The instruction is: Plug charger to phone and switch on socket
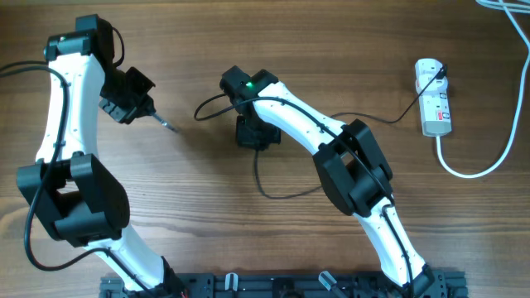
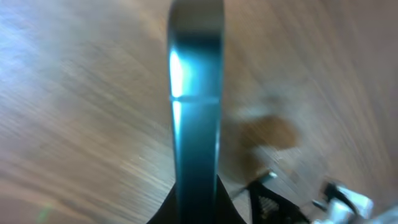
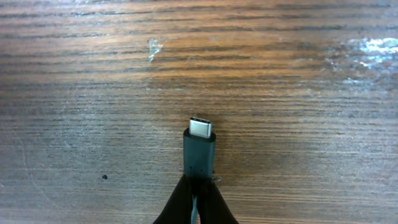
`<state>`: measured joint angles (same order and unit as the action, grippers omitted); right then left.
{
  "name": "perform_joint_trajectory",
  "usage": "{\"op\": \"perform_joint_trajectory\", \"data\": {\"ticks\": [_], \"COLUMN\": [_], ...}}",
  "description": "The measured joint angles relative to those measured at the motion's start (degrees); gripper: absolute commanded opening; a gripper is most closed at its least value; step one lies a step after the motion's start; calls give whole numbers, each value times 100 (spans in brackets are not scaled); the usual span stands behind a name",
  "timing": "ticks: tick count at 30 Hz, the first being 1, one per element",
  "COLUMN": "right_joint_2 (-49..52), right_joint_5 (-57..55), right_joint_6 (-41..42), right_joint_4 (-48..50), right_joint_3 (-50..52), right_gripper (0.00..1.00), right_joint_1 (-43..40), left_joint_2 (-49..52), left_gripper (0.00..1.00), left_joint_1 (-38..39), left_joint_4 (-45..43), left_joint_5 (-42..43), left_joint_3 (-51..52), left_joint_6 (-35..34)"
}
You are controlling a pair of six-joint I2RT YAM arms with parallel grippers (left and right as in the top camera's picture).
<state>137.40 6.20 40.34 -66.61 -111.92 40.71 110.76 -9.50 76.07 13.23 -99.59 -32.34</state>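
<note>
right gripper (image 3: 196, 208) is clamped on the charger (image 1: 389, 112) just behind its connector (image 3: 199, 149), with the metal tip sticking out forward over bare table (image 3: 74, 74). left gripper (image 1: 146, 112) is clamped on the phone (image 2: 196, 118), held on edge. from overhead the phone is only a thin sliver past the fingers. phone and connector are well apart, so mating hasn't started. socket (image 1: 434, 98) sits far right, and the charger's plug (image 1: 440, 73) looks seated in it. i'd judge the switch is a later step.

to do this well:
- get the connector's flat side parallel to the phone's face.
- line up on the port axis before closing the gap, then push straight with no side load.
- the grip is close behind the tip, so there should be little flex.
- watch the cable slack looping under my right arm, it could drag the tip off line.

can't see:
- the port itself, in any view.
- which short edge of the phone faces the connector.
- much in the left wrist view: it's blurred, just the phone edge plus dark and white shapes bottom right i can't identify.
- my right fingers from overhead, the wrist hides them.
- the socket switch state, too small to read.
</note>
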Motion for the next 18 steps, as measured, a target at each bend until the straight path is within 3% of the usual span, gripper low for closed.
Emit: {"op": "perform_joint_trajectory", "data": {"ticks": [3, 9, 14, 18], "right_joint_2": [-4, -337, -1873, -2763], "right_joint_5": [131, 509, 879, 973], "right_joint_6": [-271, -715, -1373, -1609], "right_joint_4": [-33, -518, -955, -1115], "right_joint_3": [-20, 44, 46, 13], "right_gripper": [4, 4, 4, 4], "right_joint_1": [-26, -31, -2, 59], "left_joint_2": [0, 0, 0, 0], "left_gripper": [4, 4, 4, 4], "left_joint_1": [-4, 0, 2, 0], "left_joint_4": [-374, -1447, -2393, -2920], "left_joint_5": [951, 2787, 4548, 5386], "left_joint_3": [0, 11, 13, 17], "left_joint_6": [586, 1121, 1237, 1250]}}
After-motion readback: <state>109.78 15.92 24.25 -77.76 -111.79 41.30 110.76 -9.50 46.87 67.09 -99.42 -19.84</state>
